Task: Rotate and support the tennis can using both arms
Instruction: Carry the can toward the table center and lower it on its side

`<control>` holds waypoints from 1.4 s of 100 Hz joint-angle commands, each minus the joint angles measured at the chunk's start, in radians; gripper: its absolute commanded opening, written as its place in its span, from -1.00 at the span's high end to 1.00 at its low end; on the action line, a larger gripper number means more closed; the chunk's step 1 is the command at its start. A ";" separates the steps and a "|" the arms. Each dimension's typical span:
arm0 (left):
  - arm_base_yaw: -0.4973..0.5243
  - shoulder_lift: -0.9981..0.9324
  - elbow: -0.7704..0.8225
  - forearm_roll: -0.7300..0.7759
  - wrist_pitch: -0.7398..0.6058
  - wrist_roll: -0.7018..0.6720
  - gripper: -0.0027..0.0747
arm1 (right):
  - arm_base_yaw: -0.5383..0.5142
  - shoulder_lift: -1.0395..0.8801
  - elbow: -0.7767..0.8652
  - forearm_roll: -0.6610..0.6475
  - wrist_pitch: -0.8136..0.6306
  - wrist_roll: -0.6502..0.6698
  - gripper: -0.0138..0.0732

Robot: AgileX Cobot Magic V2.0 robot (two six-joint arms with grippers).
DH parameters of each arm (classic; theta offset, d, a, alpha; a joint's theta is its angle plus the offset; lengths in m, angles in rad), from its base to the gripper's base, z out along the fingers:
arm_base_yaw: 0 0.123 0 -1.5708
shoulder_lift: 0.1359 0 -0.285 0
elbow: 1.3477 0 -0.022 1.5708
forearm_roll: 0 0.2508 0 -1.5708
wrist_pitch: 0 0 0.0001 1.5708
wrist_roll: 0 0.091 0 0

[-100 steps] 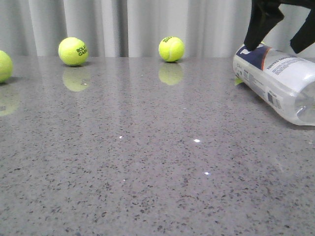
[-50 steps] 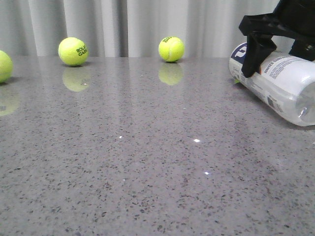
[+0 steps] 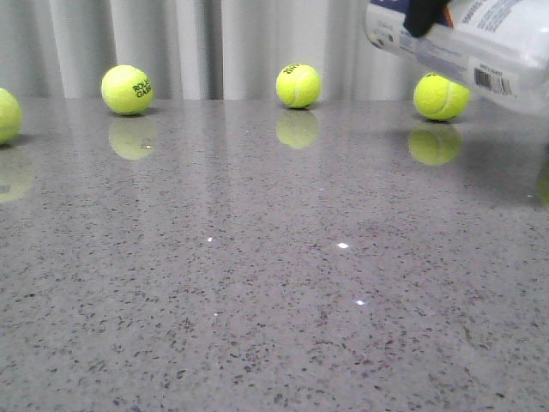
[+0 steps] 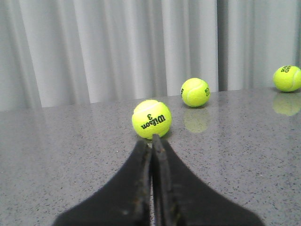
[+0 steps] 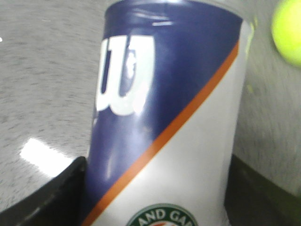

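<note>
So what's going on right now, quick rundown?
Right gripper shut on the tennis can, can lifted clear of the table. Left gripper shut, empty. Tennis ball sits beneath the can.

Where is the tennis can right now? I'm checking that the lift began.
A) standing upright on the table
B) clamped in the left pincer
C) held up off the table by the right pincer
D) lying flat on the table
C: the tennis can hangs above the table, between the right pincer fingers.

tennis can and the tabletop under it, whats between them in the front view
In the front view the tennis can hangs above the table; a tennis ball sits behind that gap.
</note>
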 commanded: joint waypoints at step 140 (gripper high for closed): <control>0.002 -0.038 0.047 -0.001 -0.077 -0.011 0.99 | 0.312 0.204 -0.095 0.010 -0.039 -0.809 0.08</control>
